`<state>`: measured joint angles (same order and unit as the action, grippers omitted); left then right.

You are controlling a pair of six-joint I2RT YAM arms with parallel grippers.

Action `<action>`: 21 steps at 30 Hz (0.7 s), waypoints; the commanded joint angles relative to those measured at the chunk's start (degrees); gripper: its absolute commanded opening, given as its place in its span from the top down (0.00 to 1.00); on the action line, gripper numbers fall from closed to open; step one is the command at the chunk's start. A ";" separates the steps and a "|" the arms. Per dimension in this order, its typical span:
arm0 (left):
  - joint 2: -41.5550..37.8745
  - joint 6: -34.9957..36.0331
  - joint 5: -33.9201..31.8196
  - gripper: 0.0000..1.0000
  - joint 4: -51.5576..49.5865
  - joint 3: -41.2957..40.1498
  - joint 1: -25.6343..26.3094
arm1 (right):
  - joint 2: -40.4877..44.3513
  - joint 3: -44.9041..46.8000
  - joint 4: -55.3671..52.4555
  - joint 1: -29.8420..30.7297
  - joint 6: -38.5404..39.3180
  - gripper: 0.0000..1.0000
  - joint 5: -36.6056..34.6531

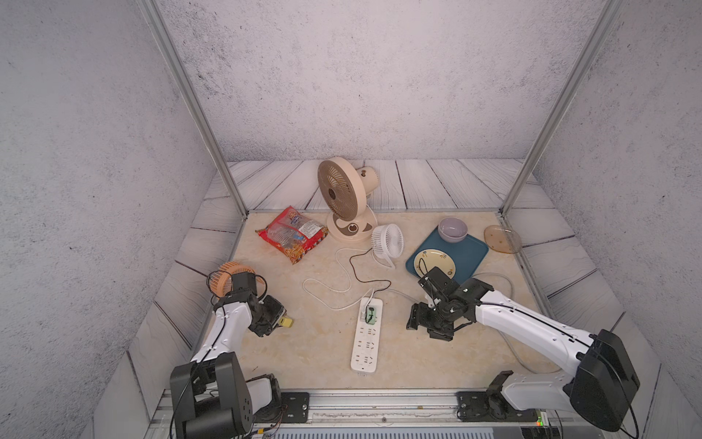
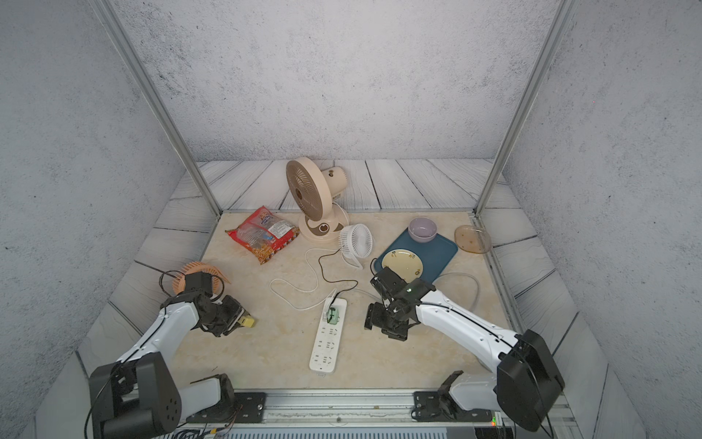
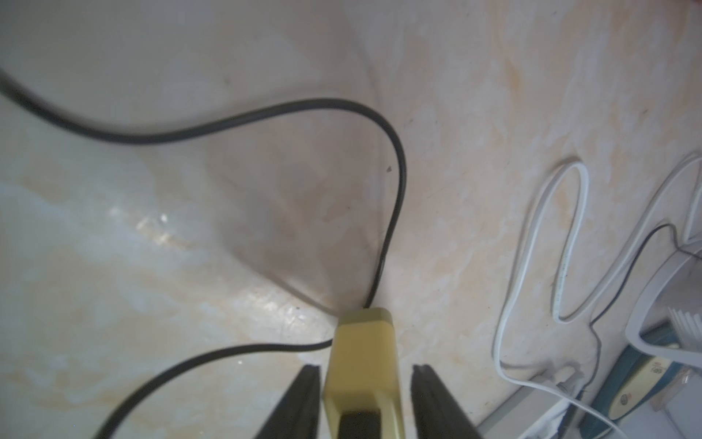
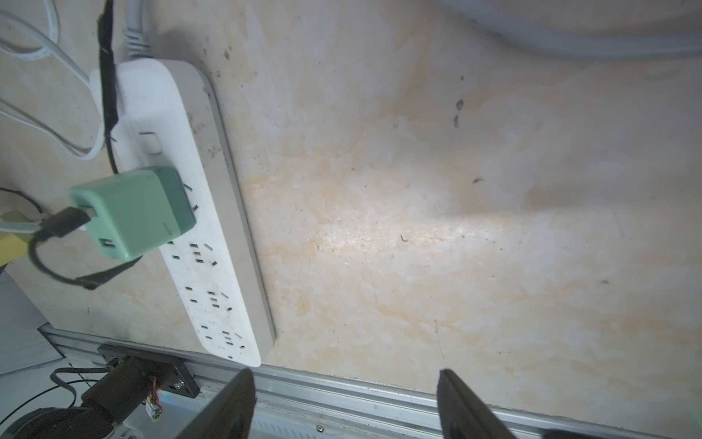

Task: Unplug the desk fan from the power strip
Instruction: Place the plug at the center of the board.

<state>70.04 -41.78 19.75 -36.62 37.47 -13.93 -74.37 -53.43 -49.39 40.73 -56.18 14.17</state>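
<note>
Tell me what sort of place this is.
Probably a robot lab cell dressed as a home tabletop: metal frame posts, two arms mounted on a rail, and household props like a beige fan and power strip.

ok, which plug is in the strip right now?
The green plug, seated near the strip's cord end. The yellow plug is out, off to the side between the left gripper's open jaws.
</note>
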 commanded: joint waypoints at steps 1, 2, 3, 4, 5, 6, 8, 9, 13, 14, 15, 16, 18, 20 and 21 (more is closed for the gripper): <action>-0.47 2.19 0.13 0.28 -0.28 0.29 -1.66 | 0.63 -1.81 -2.76 -0.45 2.09 0.23 -1.59; -1.15 2.45 -0.28 0.19 -1.03 0.79 -1.70 | 0.58 -2.11 -2.95 -0.55 2.54 0.23 -1.62; -2.12 2.55 -0.77 0.09 -1.72 1.22 -1.71 | 0.55 -2.50 -2.99 -0.56 3.09 0.23 -1.61; -3.09 2.70 -1.31 0.01 -2.53 1.73 -1.71 | 0.40 -2.92 -3.25 -0.56 3.73 0.23 -1.61; -4.20 2.94 -1.75 0.02 -3.41 2.30 -1.71 | 0.14 -3.36 -3.57 -0.63 4.39 0.23 -1.65; -5.17 3.20 -1.96 0.02 -4.24 2.84 -1.71 | -0.21 -3.88 -4.04 -0.65 5.14 0.23 -1.69; -7.26 3.40 -2.01 0.02 -5.85 3.82 -1.71 | -1.23 -5.13 -5.10 -0.65 6.73 0.23 -1.65; -8.26 3.45 -1.90 0.02 -6.58 4.26 -1.71 | -1.82 -5.78 -5.63 -0.65 7.50 0.24 -1.50; -13.25 3.39 -0.34 0.02 -8.56 5.27 -1.54 | -3.90 -8.39 -7.08 -0.57 10.28 0.24 -0.65; -14.43 3.41 -0.22 0.02 -9.32 5.63 -1.54 | -4.46 -8.97 -7.19 -0.56 10.92 0.23 -0.33; -15.58 3.44 -0.34 0.02 -10.33 6.07 -1.53 | -4.99 -9.54 -7.17 -0.56 11.63 0.23 0.09; -16.65 3.51 -0.68 0.02 -11.52 6.55 -1.53 | -5.50 -10.14 -7.02 -0.56 12.52 0.23 0.59; -18.19 3.92 -1.53 0.02 -13.88 7.62 -1.58 | -6.58 -11.30 -6.91 -0.57 14.41 0.21 1.14; -18.42 4.24 -2.42 0.02 -15.93 8.31 -1.45 | -7.76 -12.61 -7.22 -0.56 15.99 0.19 1.07; -18.63 4.33 -2.85 0.02 -16.58 8.43 -1.45 | -8.30 -13.35 -7.45 -0.56 16.54 0.19 0.97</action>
<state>51.92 -38.72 18.41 -48.31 44.51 -15.27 -81.58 -64.58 -54.89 40.32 -43.40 14.76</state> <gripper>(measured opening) 0.981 0.810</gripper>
